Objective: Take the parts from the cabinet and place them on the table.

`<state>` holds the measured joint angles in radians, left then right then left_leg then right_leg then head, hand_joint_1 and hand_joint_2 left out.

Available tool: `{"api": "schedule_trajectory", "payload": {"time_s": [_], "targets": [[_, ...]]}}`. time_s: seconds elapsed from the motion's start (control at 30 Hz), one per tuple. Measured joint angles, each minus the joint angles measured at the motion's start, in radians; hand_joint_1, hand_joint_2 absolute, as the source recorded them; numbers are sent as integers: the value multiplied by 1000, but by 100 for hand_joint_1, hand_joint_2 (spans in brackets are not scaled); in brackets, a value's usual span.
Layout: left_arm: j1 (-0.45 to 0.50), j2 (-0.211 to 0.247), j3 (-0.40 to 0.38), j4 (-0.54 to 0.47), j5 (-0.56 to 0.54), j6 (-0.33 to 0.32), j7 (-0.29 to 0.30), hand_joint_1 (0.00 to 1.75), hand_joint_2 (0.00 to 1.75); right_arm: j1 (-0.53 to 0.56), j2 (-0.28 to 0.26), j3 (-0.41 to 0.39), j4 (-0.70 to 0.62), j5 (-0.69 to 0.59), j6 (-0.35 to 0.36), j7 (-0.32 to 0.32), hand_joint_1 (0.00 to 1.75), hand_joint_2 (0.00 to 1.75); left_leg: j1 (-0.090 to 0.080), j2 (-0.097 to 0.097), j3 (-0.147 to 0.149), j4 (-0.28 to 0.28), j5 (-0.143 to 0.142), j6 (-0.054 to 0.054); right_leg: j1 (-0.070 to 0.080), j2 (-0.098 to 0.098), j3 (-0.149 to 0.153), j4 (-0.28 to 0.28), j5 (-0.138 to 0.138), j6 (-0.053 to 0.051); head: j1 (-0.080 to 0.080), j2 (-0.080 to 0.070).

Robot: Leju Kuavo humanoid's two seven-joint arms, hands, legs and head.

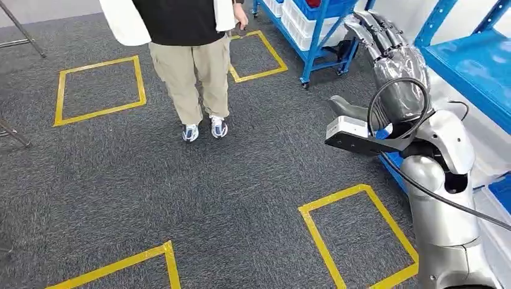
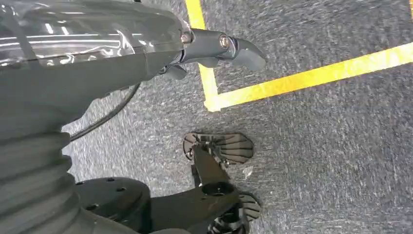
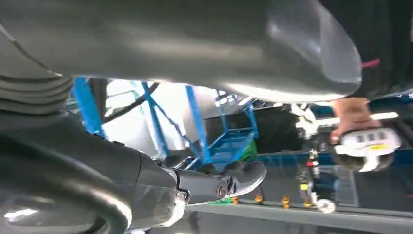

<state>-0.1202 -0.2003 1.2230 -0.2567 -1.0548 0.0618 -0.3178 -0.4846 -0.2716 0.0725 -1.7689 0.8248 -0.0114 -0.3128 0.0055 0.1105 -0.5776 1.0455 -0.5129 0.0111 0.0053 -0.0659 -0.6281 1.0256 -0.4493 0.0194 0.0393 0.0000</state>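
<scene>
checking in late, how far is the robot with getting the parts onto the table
Early stage, by the look of it. Done: nothing visible; no part is out yet. In hand: the right hand is raised beside the blue shelf with nothing in it, fingers stretched out; the left hand hangs over the carpet, no part in it. Left: pick the parts and carry them to the table. A person stands ahead.
</scene>
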Motion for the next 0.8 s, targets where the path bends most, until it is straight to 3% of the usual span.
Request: {"api": "schedule_trajectory", "payload": {"time_s": [0.07, 0.1, 0.13, 0.17, 0.23, 0.27, 0.3, 0.33, 0.37, 0.4, 0.43, 0.47, 0.57, 0.6, 0.63, 0.67, 0.7, 0.77, 0.8], "targets": [[-1, 0, 0, 0, 0, 0, 1, 0, 175, 4, 0, -2, 0, 2, 0, 1, 0, 0, -1, 26, 10, -4, -3, -7, 4, 28, -2, -2, 1, -6, -3, 0], [-4, 0, 0, 0, 0, 0, 1, 0, 175, 4, 0, -2, 0, 2, 0, 1, 0, 0, 7, 10, 10, 1, -14, -16, -13, 40, 5, -7, 5, -17, -3, 0], [-5, 0, 0, 0, 0, 0, 1, 0, 175, -2, 1, -2, 0, 2, -1, 1, 0, 0, 14, -49, 3, 25, -30, -16, -12, 50, 5, -8, 4, -23, -3, 0], [-5, 0, 0, 0, 0, 0, 1, 0, 175, -4, 1, 0, 0, 2, 0, 1, 0, 0, 13, -83, -24, 83, -61, -14, -12, 58, 7, -7, 3, -33, -6, 0], [1, 0, 0, 0, 0, 0, 3, 0, 175, 0, 8, 2, 0, 2, 0, 1, 0, 0, 11, -108, -115, 260, -132, -16, -11, 85, 8, -7, 2, -37, -10, 0], [3, 0, 0, 0, 0, 0, 3, 0, 175, 2, 10, 3, 0, 2, 0, 1, 0, 0, 10, -111, -150, 318, -141, -16, -9, 100, 8, -7, 2, -38, -11, 0], [5, 0, 0, 0, 0, 0, 4, 0, 175, 3, 10, 3, 0, 2, 0, 1, 0, 0, 10, -111, -160, 323, -127, -14, -8, 116, 9, -7, 2, -38, -11, 0], [5, 0, 0, 0, 0, 0, 4, 0, 175, 3, 10, 4, 0, 2, 0, 1, 0, 0, 10, -111, -149, 282, -91, -12, -8, 131, 10, -6, 2, -37, -11, 0], [4, 0, 0, 0, 0, 0, 4, 0, 175, 3, 10, 3, 0, 2, 0, 1, 0, 0, 10, -115, -119, 208, -44, -9, -8, 146, 12, -6, 2, -37, -11, 0], [4, 0, 0, 0, 0, 0, 3, 0, 175, 3, 10, 3, 0, 2, 0, 1, 0, 0, 12, -135, -75, 106, 9, -8, -9, 161, 15, -5, 1, -36, -11, 0], [4, 0, 0, 0, 0, 0, 3, 0, 175, 3, 12, 3, 0, 2, 0, 1, 0, 0, 17, -197, -48, 35, 37, -7, -11, 172, 13, -4, -1, -33, -11, 0], [6, 0, 0, 0, 0, 0, 3, 0, 175, 0, 13, 4, 0, 2, 0, 1, 0, 0, 23, -215, -39, 14, 28, -9, -2, 187, 6, 5, -2, -28, -11, 0], [6, 0, 0, 0, 1, 0, 3, 0, 175, 2, 15, 4, 0, 3, 0, 2, 0, 0, 10, -181, -35, 18, 28, 0, -17, 221, 2, -5, 6, -11, -8, 0], [3, 0, 0, 0, 1, 0, 2, 0, 175, 3, 14, 2, 0, 4, 0, 3, 0, 0, 17, -165, -32, 7, 33, 9, -13, 237, -1, -5, 6, -5, -8, 0], [2, 0, 0, 0, 2, 0, 2, 0, 175, 3, 14, -1, 0, 4, -1, 3, 0, 0, 16, -149, -24, -1, 36, 14, -9, 180, -11, 11, -10, -4, -8, 0], [2, 0, 0, 0, 2, 0, 0, 0, 175, -4, 14, -1, 0, 5, 0, 3, 0, 0, 16, -136, -22, -2, 35, 19, -7, 134, -32, 57, -38, -2, 3, 0], [4, 0, 0, 0, 2, 0, 0, 0, 175, -7, 15, 0, 0, 5, 0, 4, 0, 0, 13, -121, -22, -2, 34, 21, -8, 107, -69, 134, -72, 0, 5, 0], [6, 0, 0, 0, 2, 0, 0, 0, 175, 2, 15, 0, 1, 5, 0, 4, 0, 0, 11, -88, -22, -2, 30, 24, -15, 87, -146, 279, -121, 3, 4, 0], [6, 0, 1, 0, 2, 0, 0, 0, 175, 5, 15, 0, 2, 5, 0, 4, 0, 0, 12, -75, -21, -2, 29, 24, -18, 83, -159, 298, -117, 5, 5, 0]]}}
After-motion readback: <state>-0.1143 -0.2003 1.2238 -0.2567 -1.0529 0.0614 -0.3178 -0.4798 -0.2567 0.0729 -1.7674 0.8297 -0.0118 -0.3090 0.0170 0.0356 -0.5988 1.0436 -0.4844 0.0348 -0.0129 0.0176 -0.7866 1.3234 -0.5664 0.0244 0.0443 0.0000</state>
